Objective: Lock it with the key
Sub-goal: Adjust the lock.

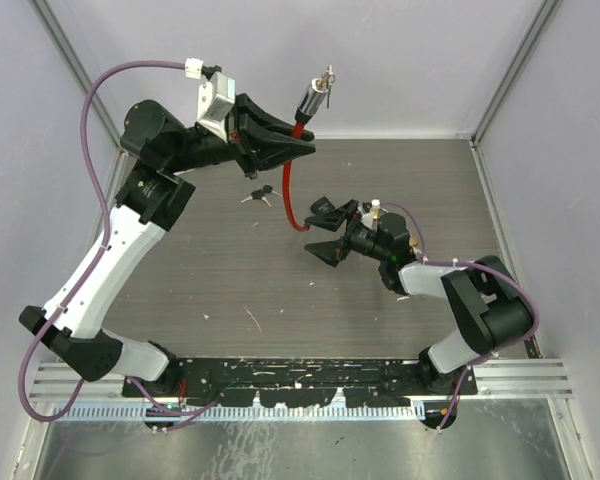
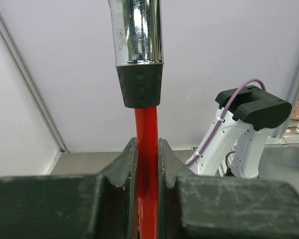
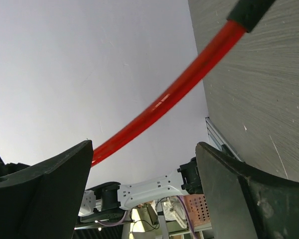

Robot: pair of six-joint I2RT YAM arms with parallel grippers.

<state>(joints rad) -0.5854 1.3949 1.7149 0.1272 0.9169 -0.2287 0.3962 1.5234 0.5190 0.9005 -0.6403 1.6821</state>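
left end effector (image 1: 302, 147) clamps the red cable (image 1: 289, 190) just under the lock (image 1: 311, 99), raised above the desk (image 1: 380, 330), key (image 1: 327, 78) at its top. right end effector (image 1: 325, 230) stands apart beside the cable's lower end.

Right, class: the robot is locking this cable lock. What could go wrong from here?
The left gripper pinches only the thin red cable below the shiny chrome lock cylinder, so that end might swing or slip. The right gripper is open near the cable, not gripping it; closing could miss or nudge it.
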